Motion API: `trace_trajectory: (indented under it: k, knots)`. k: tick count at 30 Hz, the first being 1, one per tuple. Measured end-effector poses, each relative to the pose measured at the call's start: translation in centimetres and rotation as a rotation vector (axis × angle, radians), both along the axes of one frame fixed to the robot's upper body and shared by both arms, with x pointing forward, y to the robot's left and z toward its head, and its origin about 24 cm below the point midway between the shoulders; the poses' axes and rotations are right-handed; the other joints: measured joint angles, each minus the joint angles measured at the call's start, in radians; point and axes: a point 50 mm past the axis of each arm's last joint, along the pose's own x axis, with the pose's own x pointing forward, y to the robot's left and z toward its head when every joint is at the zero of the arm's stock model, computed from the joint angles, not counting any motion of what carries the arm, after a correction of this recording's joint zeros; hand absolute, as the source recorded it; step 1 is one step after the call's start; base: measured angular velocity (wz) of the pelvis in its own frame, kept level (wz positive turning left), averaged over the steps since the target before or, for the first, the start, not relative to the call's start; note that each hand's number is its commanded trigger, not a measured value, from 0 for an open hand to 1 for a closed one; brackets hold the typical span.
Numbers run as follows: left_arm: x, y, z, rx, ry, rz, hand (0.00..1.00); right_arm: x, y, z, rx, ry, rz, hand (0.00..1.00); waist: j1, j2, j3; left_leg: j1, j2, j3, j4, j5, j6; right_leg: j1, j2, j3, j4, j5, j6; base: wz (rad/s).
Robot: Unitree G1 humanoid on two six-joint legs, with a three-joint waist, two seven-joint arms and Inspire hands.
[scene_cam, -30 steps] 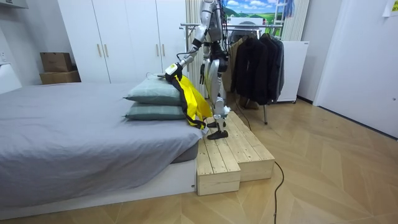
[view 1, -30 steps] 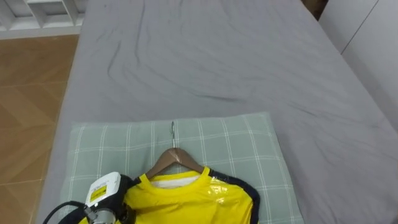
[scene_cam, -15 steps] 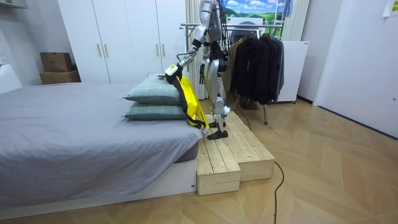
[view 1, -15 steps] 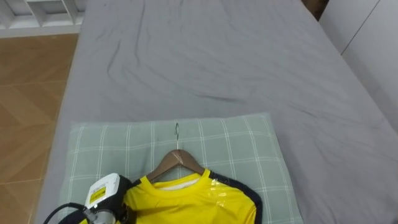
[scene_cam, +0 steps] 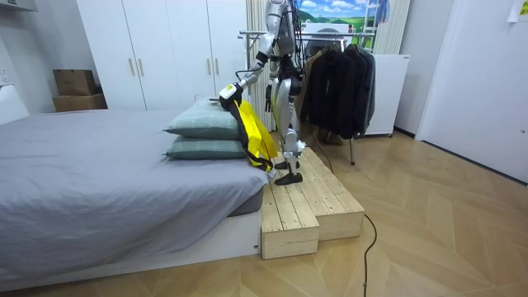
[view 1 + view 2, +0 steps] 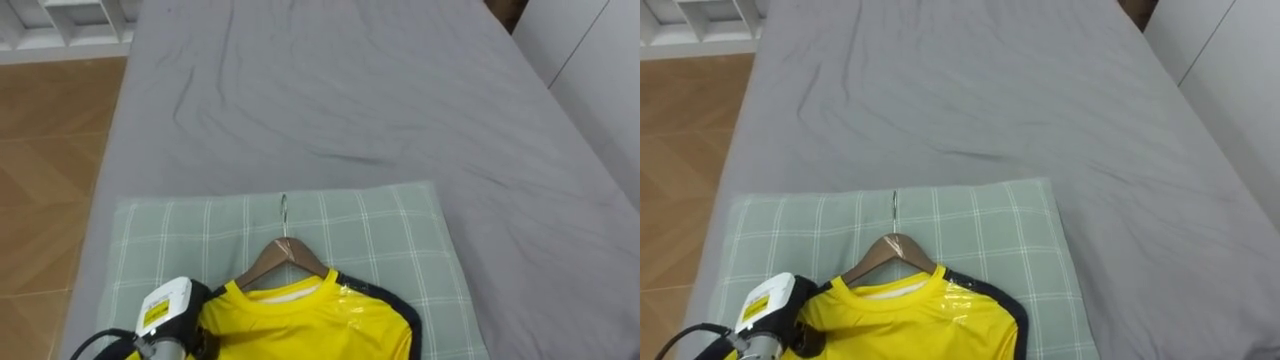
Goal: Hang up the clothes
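Left hand point(image 6: 166, 306) sits low at the view's left, arm stretched out over the pillow point(image 6: 372, 226), against the shirt point(image 6: 310, 322); we cannot tell its grip. Shirt is on a hanger point(image 6: 285, 258) over the pillow, hook toward the bed point(image 6: 350, 90), tail draping off the pillow's edge. Robot stands on a platform point(image 5: 309, 202). Rack point(image 5: 338, 78) is behind it, open floor point(image 5: 429, 223) beyond.

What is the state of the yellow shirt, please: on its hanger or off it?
On it: the wooden hanger sits inside the yellow shirt, its metal hook sticking out past the collar over the checked pillow.
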Motion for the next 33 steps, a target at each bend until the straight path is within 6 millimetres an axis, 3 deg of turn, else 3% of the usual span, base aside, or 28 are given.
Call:
trace_trajectory:
  k: [3,9,18,23,27,29,33]
  knots:
    - [0.1,-0.1,0.2,0.002,-0.027,0.0,1.0,-0.1,0.0,0.0,-0.011,0.001,-0.003,0.0,0.001,0.01,-0.0051,0.003,0.0,-0.002,0.002,0.0,0.0,0.004,0.0,0.001,0.0,0.0,0.0,0.0]
    - [0.7,-0.4,1.1,0.015,-0.1,-0.03,1.0,-0.9,-0.2,-0.2,-0.026,0.005,-0.015,0.0,0.011,0.026,-0.0053,0.002,-0.001,-0.007,0.013,0.0,0.0,0.012,0.0,-0.003,-0.001,0.001,-0.001,0.02]
    - [0.3,-0.8,2.6,0.004,-0.258,-0.037,1.0,-2.1,-0.3,-0.4,-0.026,0.024,-0.064,0.0,0.033,0.026,-0.0063,0.037,-0.002,-0.026,0.016,0.0,-0.001,0.055,0.002,-0.028,-0.003,0.001,-0.002,0.06]
    - [1.1,-1.6,4.7,-0.002,-0.379,-0.075,1.0,-2.7,-0.5,-0.5,-0.024,0.034,-0.08,0.0,0.048,0.027,-0.008,0.043,-0.002,-0.037,0.021,0.0,0.0,0.064,0.004,-0.028,0.0,0.005,-0.007,0.01]
    - [1.5,-1.7,6.5,-0.003,-0.498,-0.056,1.0,-3.6,-0.5,-0.6,-0.016,0.05,-0.118,0.0,0.05,0.029,-0.0192,0.084,-0.003,-0.043,0.014,0.0,0.0,0.107,0.004,-0.027,-0.004,0.004,-0.007,0.03]
    - [1.4,-1.6,7.5,-0.008,-0.572,-0.039,1.0,-4.0,-0.5,-0.7,-0.01,0.053,-0.141,0.0,0.049,0.029,-0.0287,0.121,-0.004,-0.045,-0.002,0.0,-0.001,0.137,0.004,-0.027,-0.004,0.004,-0.006,0.03]
    - [1.5,-1.8,8.8,-0.017,-0.646,-0.038,1.0,-5.0,-0.6,-0.7,-0.009,0.068,-0.158,0.0,0.049,0.028,-0.0349,0.146,-0.005,-0.056,-0.003,-0.001,-0.001,0.165,0.004,-0.03,-0.006,0.004,-0.006,0.07]
